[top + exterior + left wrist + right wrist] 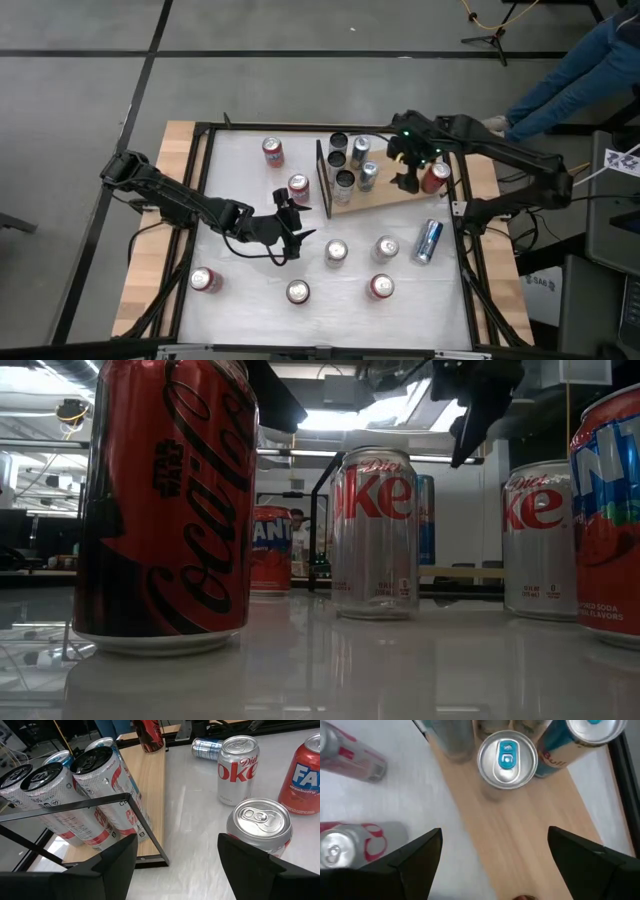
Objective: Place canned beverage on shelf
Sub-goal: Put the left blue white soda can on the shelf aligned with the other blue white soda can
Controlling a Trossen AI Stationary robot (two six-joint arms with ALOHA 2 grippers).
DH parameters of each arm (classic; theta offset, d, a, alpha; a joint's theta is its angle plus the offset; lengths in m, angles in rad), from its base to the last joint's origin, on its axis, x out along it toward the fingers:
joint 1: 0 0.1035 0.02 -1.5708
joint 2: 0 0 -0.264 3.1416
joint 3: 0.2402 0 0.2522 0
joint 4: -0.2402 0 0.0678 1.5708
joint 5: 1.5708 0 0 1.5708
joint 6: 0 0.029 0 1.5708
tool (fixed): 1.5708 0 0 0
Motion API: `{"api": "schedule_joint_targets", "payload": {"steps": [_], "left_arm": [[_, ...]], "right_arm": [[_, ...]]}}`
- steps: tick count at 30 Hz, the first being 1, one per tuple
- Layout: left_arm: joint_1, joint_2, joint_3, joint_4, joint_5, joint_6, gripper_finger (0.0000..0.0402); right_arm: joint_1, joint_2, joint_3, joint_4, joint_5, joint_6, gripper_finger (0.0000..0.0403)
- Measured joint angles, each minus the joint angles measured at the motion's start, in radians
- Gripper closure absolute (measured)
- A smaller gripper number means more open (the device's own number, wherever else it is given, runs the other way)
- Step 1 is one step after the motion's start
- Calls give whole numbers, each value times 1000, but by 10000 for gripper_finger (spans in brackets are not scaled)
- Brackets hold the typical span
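Observation:
The shelf (385, 200) is a light wooden board with a black upright frame (322, 180) at its left end. Several silver and blue cans (350, 160) stand on it beside the frame. A red can (435, 177) stands on its right end and also shows in the left wrist view (149, 732). My right gripper (402, 168) hovers open and empty over the board (530, 840), just left of the red can. My left gripper (290, 225) is open and empty high over the table, left of a silver Diet Coke can (260, 825).
Loose cans stand on the white table: a Fanta can (273, 150), a red can (298, 187) by my left gripper, silver cans (336, 252) (387, 247), and red ones (381, 286) (298, 291) (205, 279). A blue can (428, 240) lies on its side. A person's legs (575, 65) show at the far right.

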Motion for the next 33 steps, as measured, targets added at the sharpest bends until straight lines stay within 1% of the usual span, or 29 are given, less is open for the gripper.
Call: {"api": "schedule_joint_targets", "payload": {"steps": [4, 6, 10, 15, 18, 22, 24, 29, 33], "left_arm": [[0, 0, 0, 0, 0, 0, 136], [0, 0, 0, 0, 0, 0, 136], [0, 0, 0, 0, 0, 0, 136], [0, 0, 0, 0, 0, 0, 136], [0, 0, 0, 0, 0, 0, 136], [0, 0, 0, 0, 0, 0, 136], [0, 0, 0, 0, 0, 0, 136], [0, 0, 0, 0, 0, 0, 136], [0, 0, 0, 0, 0, 0, 136]], "right_arm": [[70, -36, 0, 7, 8, 54, 52], [125, -52, -17, 53, 14, 95, 52], [245, -81, -117, 191, 25, 146, 52], [342, -90, -268, 342, 106, 213, 52], [363, -90, -354, 436, 141, 235, 52], [360, -90, -447, 545, 170, 251, 52], [360, -90, -480, 593, 209, 252, 52], [360, -88, -525, 680, 228, 247, 52], [360, -87, -536, 690, 249, 246, 52]]}}
